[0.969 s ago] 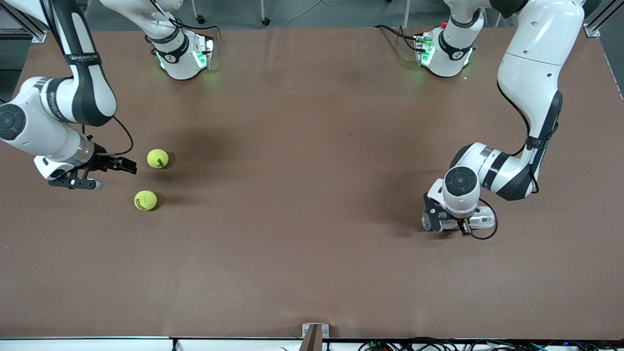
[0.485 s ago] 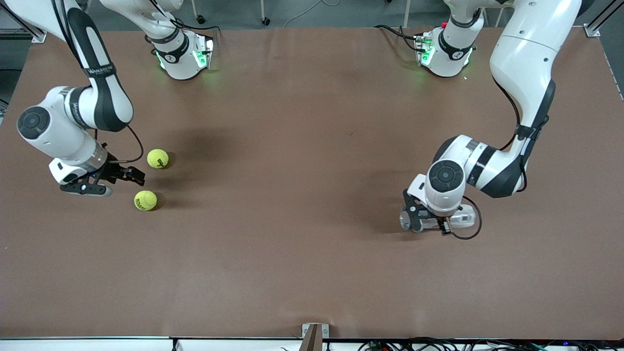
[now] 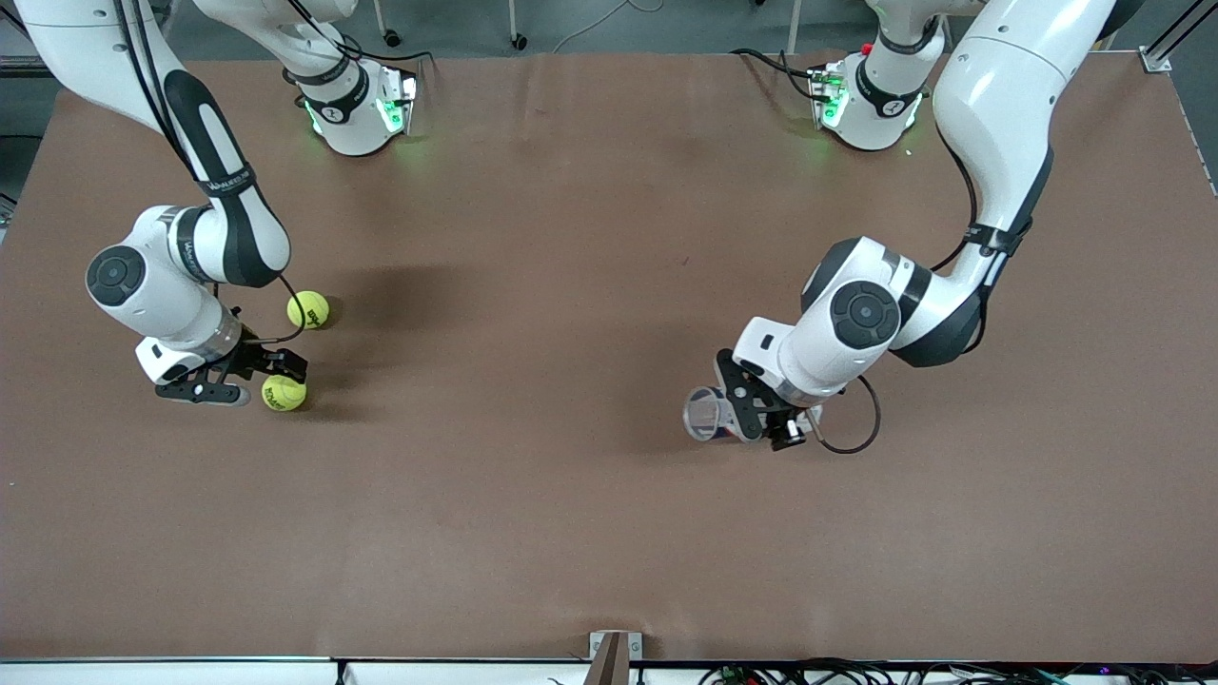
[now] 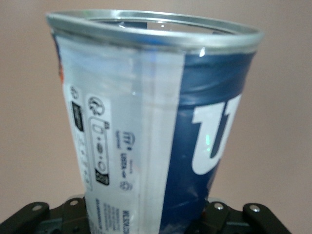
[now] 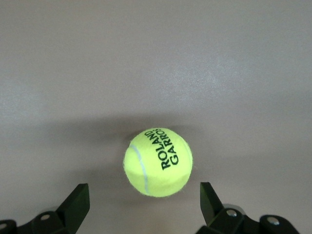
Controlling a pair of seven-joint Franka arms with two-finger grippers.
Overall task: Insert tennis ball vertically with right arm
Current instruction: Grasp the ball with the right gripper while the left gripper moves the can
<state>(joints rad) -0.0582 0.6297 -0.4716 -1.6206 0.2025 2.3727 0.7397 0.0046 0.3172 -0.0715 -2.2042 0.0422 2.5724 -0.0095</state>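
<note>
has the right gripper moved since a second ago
Yes. The right gripper has moved toward the front camera, away from the farther tennis ball, and now hovers open above the nearer tennis ball.

A clear plastic tennis ball can (image 4: 146,126) is filling most of the left wrist view, rising from between the black fingers (image 4: 253,217) of the left gripper (image 4: 146,219), which are clamping its lower end. Its silver metal rim (image 4: 156,30) is ringing the open mouth at the end away from the gripper, and its wall is showing a dark blue label with large white lettering beside a pale panel of small black print and symbols. The brown table (image 4: 282,122) is lying out of focus around it.
</note>
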